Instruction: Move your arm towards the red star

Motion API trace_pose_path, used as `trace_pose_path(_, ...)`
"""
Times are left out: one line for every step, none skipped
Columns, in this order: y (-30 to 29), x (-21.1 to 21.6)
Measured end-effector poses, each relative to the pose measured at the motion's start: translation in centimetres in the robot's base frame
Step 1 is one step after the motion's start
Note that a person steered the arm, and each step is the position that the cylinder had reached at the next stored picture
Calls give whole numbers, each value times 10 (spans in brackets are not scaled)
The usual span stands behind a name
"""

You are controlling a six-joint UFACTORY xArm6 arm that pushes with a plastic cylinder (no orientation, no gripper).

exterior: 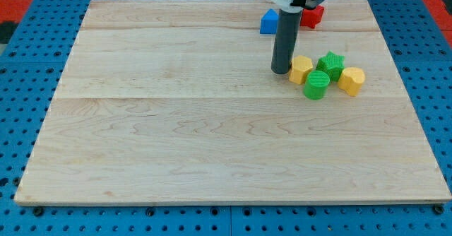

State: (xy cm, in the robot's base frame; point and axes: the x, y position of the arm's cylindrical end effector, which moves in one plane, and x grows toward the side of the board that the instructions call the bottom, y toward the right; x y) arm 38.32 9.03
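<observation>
- Our tip (280, 71) stands on the wooden board (176, 137) just left of a yellow block (301, 69), almost touching it
- That yellow block, a green star (330, 64), a green cylinder (316, 85) and a second yellow block (351, 80) crowd together, closing the way to the view's right
- Toward the view's top, a blue block (268, 22) sits left of our rod and the red star (312, 15) right of it, the rod hiding the gap between them
- We find open board across the view's left and bottom
</observation>
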Motion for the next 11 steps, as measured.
trace_pose_path(0,0)
trace_pose_path(-17,-19)
trace_pose_path(-29,-47)
trace_pose_path(44,-57)
trace_pose_path(135,-65)
trace_pose_path(183,-84)
trace_pose_path(186,-105)
trace_pose_path(186,-121)
trace_pose_path(186,-129)
trace_pose_path(180,-132)
trace_pose_path(146,-132)
